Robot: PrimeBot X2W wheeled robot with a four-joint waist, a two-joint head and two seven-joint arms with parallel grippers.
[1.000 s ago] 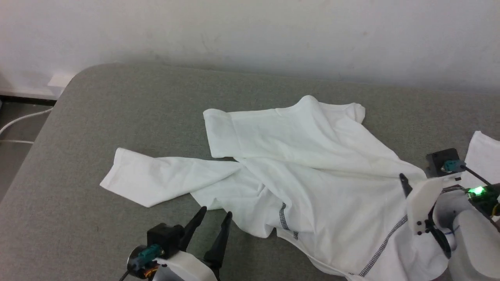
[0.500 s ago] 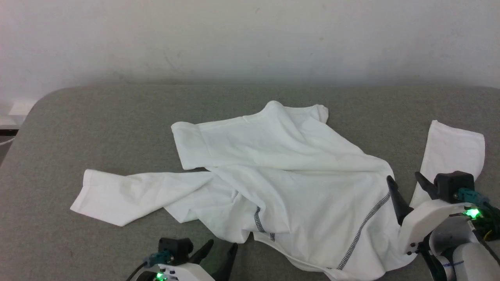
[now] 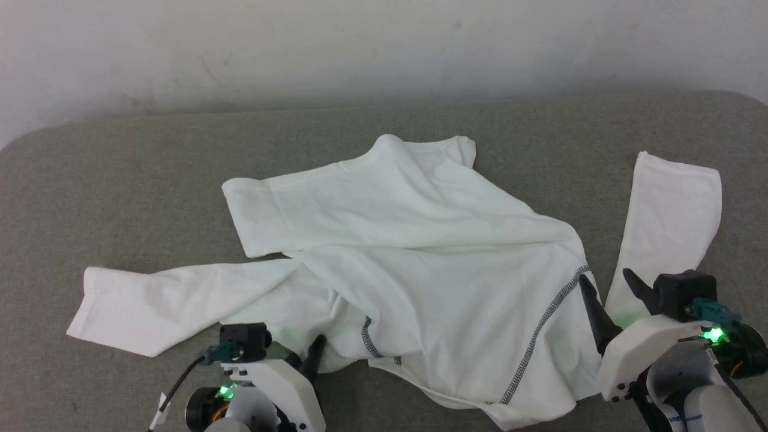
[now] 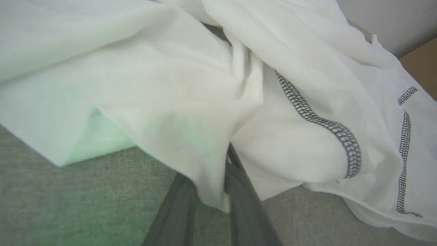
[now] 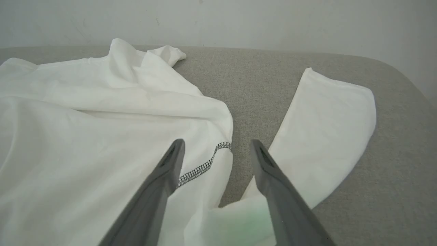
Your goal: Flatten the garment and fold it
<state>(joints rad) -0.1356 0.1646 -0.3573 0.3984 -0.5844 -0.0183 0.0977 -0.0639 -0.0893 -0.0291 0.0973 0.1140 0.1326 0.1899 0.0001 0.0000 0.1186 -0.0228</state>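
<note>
The garment (image 3: 420, 252) is a white long-sleeved shirt, lying crumpled on a grey padded surface (image 3: 120, 180). One sleeve (image 3: 168, 300) stretches left and the other sleeve (image 3: 672, 222) lies apart at the right. Dark zigzag seams (image 3: 540, 330) show near its front edge. My left gripper (image 3: 321, 354) is at the near hem. In the left wrist view its fingers (image 4: 239, 198) stand close together with a fold of the garment (image 4: 170, 85) pinched between them. My right gripper (image 5: 217, 145) is open, hovering over the gap between the garment's body (image 5: 85, 136) and the right sleeve (image 5: 324, 119).
A pale wall (image 3: 360, 48) runs behind the surface. The surface's rounded far right corner (image 5: 403, 78) is near the right sleeve. Bare grey surface lies to the left and behind the garment.
The head camera has turned, shifting the whole picture left. My left gripper has reached the garment's near hem and narrowed on a fold. The right gripper stays open.
</note>
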